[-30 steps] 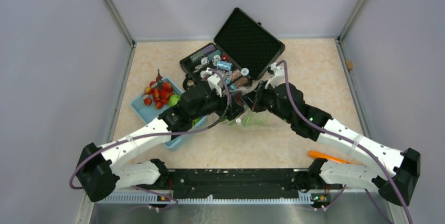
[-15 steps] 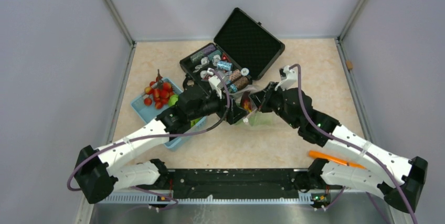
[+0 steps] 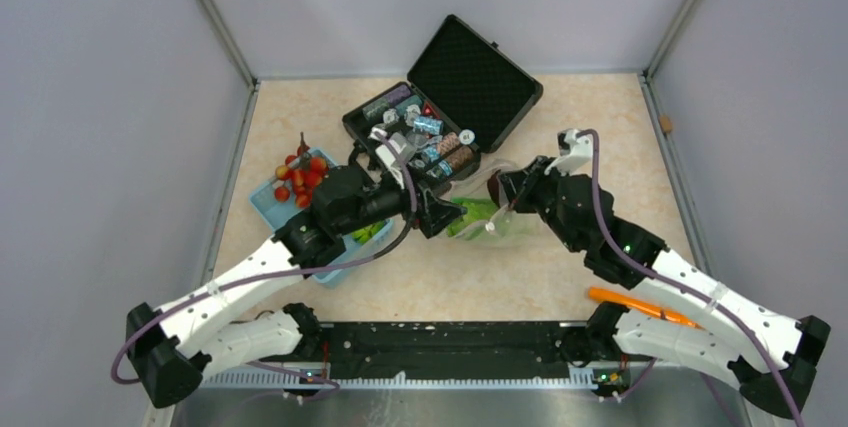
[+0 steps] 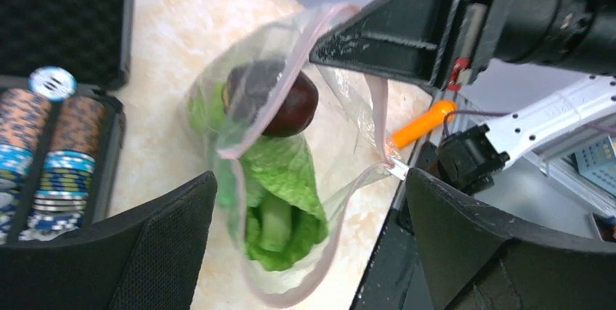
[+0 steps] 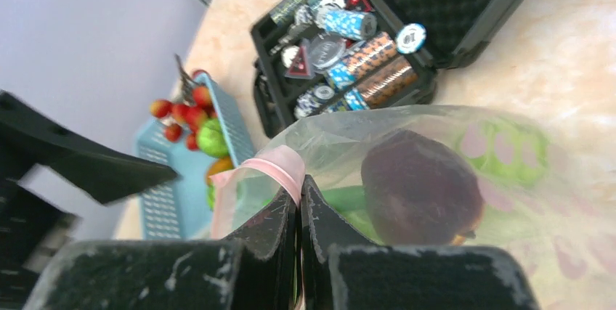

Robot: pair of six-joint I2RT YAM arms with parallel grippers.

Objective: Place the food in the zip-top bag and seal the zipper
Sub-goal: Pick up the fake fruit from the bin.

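Beige marbled table [image 3: 600,127] boxed in by grey walls, shown from above and from both wrists. At centre, zip-top bag [image 3: 490,222] held up by the right gripper, mouth gaping toward 9 o'clock.

Right gripper [image 5: 298,205] pressed together on the zipper [image 5: 270,162], pinching one lip of the pale pink strip and holding that lip off the table. Left gripper [image 4: 311,178] spread wide at 9 o'clock of the bag, facing the mouth, with nothing gripped as far as the wrist view shows.

Already inside: dark purple piece [image 4: 280,99] and, beside it, green leafy ball [image 4: 287,179] with a paler green stalk showing within, identity unclear.

Not yet bagged: red cherry tomatoes [image 3: 303,175], green apple [image 5: 211,138] and what looks like the orange [image 5: 218,168], all in the light blue basket [image 3: 262,205] at 9 o'clock of the bag.

Open black case [image 3: 470,72] of chips at 12 o'clock, not part of the load. Orange-handled tool [image 3: 625,299] at 4 o'clock, near the table edge.

Judged progress: loading partly done. Left to do: transfer of the basket's contents, then pressing the strip shut along its full width. Zipper wholly open at present.
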